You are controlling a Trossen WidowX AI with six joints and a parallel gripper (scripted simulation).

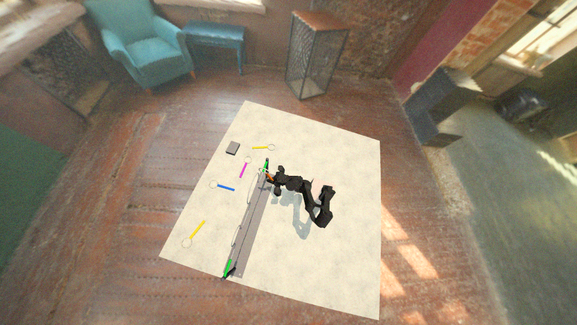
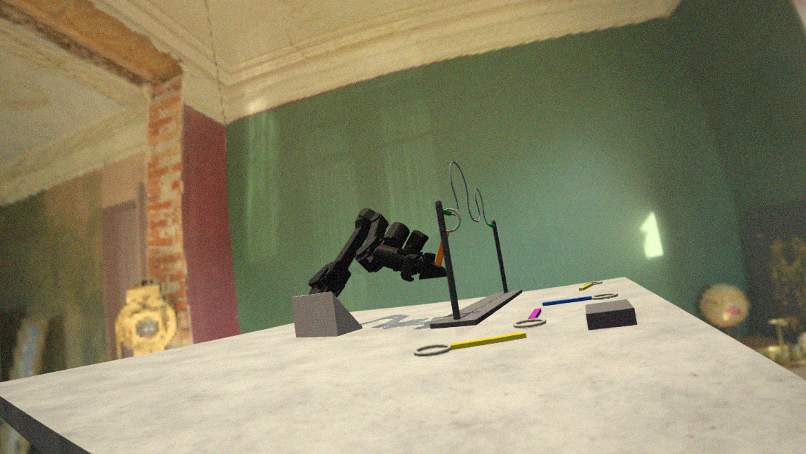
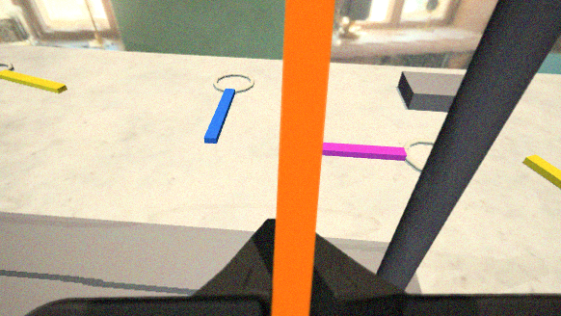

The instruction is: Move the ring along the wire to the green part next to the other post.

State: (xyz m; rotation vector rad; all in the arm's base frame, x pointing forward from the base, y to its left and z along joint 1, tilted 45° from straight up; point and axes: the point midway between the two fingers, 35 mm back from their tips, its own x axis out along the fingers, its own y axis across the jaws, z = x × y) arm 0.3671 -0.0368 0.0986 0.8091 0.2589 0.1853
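The ring [image 1: 267, 172] [image 2: 459, 219] is around the green part [image 1: 265, 165] [image 2: 449, 212] next to the near post [image 2: 446, 259] [image 3: 453, 144]; whether they touch is too small to tell. Its orange handle [image 1: 269, 177] [image 2: 441, 250] [image 3: 303, 144] slants down from the ring. My gripper [image 1: 272, 180] [image 2: 439, 270] [image 3: 280, 229] is shut on the handle, below the wire and close to the post. The thin grey wire [image 2: 454, 162] rises and dips in loops to the other green part [image 1: 227, 266] [image 2: 491, 225] by the far post [image 2: 499, 253].
The posts stand on a long grey base [image 1: 246, 246] [image 2: 496, 307]. Beyond it lie a blue-handled ring [image 1: 226, 187] [image 2: 566, 301] [image 3: 220, 116], a magenta-handled ring [image 1: 243, 170] [image 3: 363, 151], two yellow-handled rings and a grey block [image 1: 232, 147] [image 2: 610, 314] [image 3: 429, 92].
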